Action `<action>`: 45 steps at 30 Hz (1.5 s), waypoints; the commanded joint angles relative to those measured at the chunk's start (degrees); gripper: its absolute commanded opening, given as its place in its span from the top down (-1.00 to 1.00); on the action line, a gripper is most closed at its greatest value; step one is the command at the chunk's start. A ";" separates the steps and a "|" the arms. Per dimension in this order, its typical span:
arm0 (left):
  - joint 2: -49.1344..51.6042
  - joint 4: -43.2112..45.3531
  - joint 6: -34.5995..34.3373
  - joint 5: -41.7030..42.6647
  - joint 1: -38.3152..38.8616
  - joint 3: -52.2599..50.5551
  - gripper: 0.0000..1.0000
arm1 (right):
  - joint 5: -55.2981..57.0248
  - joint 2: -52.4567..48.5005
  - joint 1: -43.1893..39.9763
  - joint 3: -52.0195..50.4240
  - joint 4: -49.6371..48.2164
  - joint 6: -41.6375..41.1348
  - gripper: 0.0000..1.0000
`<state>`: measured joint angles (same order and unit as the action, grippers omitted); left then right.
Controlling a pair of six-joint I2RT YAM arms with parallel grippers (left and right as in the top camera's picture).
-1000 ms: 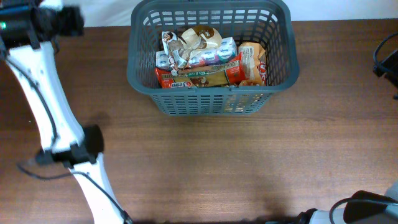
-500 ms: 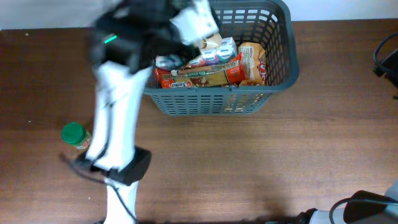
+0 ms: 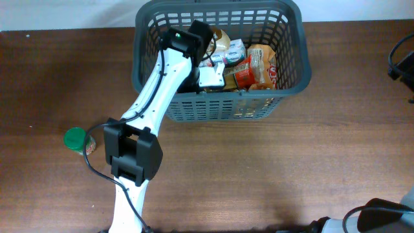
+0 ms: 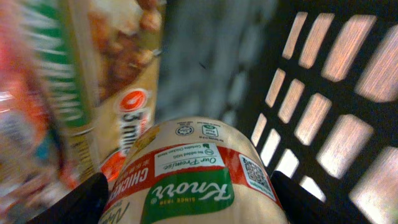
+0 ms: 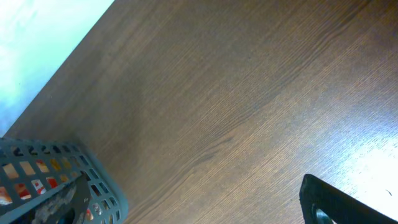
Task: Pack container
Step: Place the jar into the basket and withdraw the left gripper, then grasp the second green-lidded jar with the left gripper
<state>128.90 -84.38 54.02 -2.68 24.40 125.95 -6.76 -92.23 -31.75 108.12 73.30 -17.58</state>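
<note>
The dark grey slotted basket (image 3: 220,107) stands at the back middle of the table and holds several snack packets (image 3: 255,68). My left gripper (image 3: 210,74) reaches down inside the basket near its front left part. In the left wrist view its fingers (image 4: 193,202) are shut on a beige Knorr pack (image 4: 193,180) with a red and green label, close to the basket wall (image 4: 323,112) and next to other packets (image 4: 118,93). My right gripper (image 5: 199,211) is open and empty above bare table, right of the basket (image 5: 93,180).
A green-lidded jar (image 3: 76,139) lies on the table at the left, beside my left arm's base. Black cables (image 3: 401,58) sit at the right edge. The wooden table (image 3: 291,168) stretches in front of the basket.
My left arm swung from the far left of the table over into the basket and lowered inside it. The green-lidded jar came into view.
</note>
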 commanded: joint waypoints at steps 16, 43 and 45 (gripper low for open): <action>-1.97 3.41 -16.48 -9.16 -1.79 5.95 -0.98 | -0.31 -0.20 -0.15 0.44 0.00 0.13 -0.98; -11.89 -12.33 -54.71 -3.65 -39.17 19.69 -0.94 | -0.31 -0.20 -0.15 0.44 0.00 0.13 -0.98; -11.91 -12.33 -54.69 -2.10 -41.38 11.87 -0.91 | -0.31 -0.20 -0.15 0.44 0.00 0.13 -0.98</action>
<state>116.16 -96.29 2.68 -8.93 -13.98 146.82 -6.94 -92.23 -31.75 108.12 73.30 -17.61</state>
